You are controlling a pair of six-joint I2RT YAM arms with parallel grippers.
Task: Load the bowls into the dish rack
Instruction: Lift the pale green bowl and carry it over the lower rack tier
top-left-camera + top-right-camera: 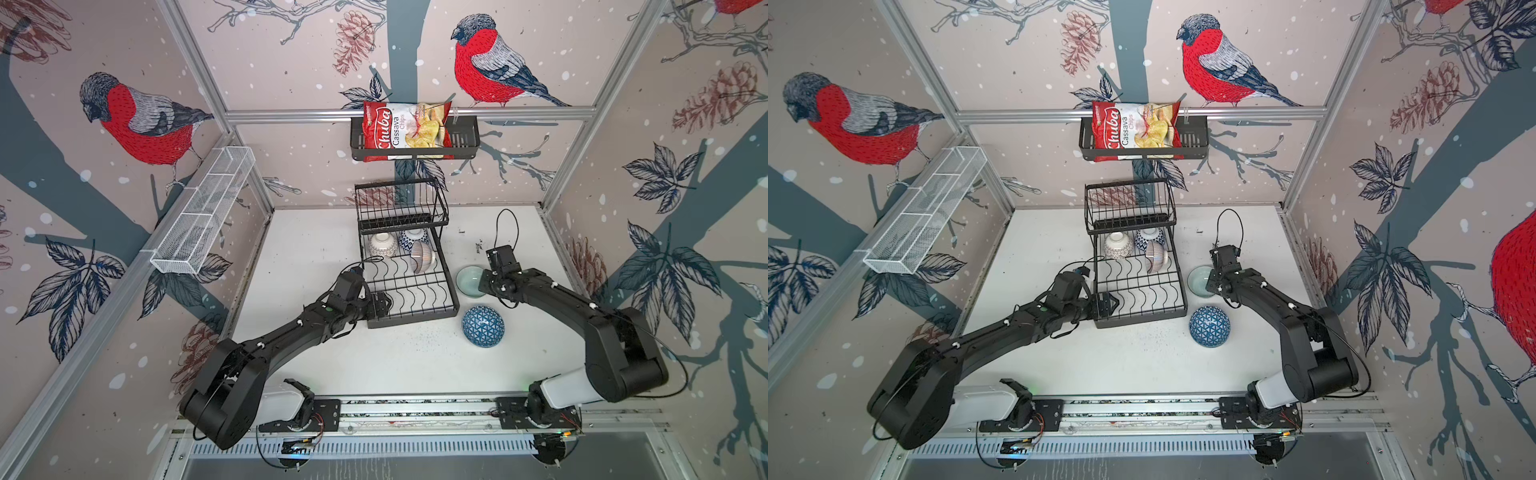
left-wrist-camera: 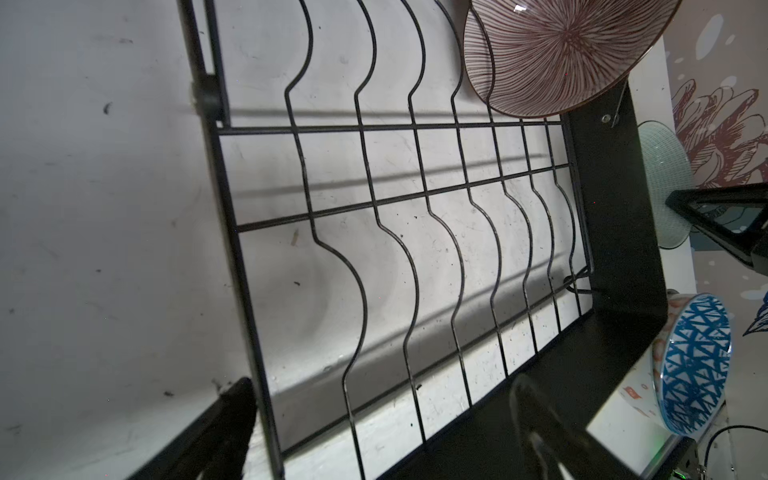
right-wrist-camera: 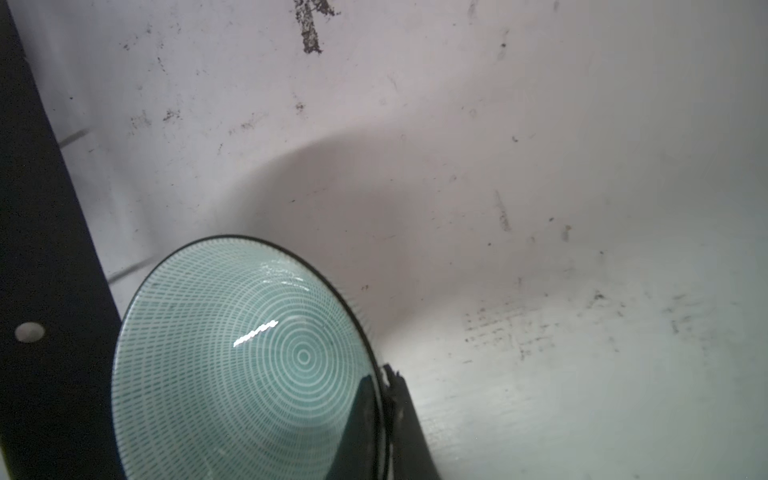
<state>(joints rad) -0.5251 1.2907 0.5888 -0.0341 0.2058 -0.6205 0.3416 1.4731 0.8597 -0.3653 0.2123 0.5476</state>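
The black wire dish rack (image 1: 415, 319) stands mid-table. Under its raised tier sit a dotted white bowl (image 1: 383, 245), a navy-patterned bowl (image 1: 413, 239) and a mauve striped bowl (image 1: 423, 257) on edge. To the right of the rack, on the table, lies a pale green bowl (image 3: 249, 353). My right gripper (image 3: 384, 399) is shut on its rim, one finger inside and one outside. A blue-triangle bowl (image 1: 483, 326) stands upright nearer the front. My left gripper (image 2: 382, 436) is open over the rack's near left corner, holding nothing.
A black basket (image 1: 465, 139) with a chip bag (image 1: 405, 131) hangs on the back wall. A long white mesh trough (image 1: 203, 212) hangs on the left wall. The rack's black side bar (image 3: 41, 249) is close beside the green bowl.
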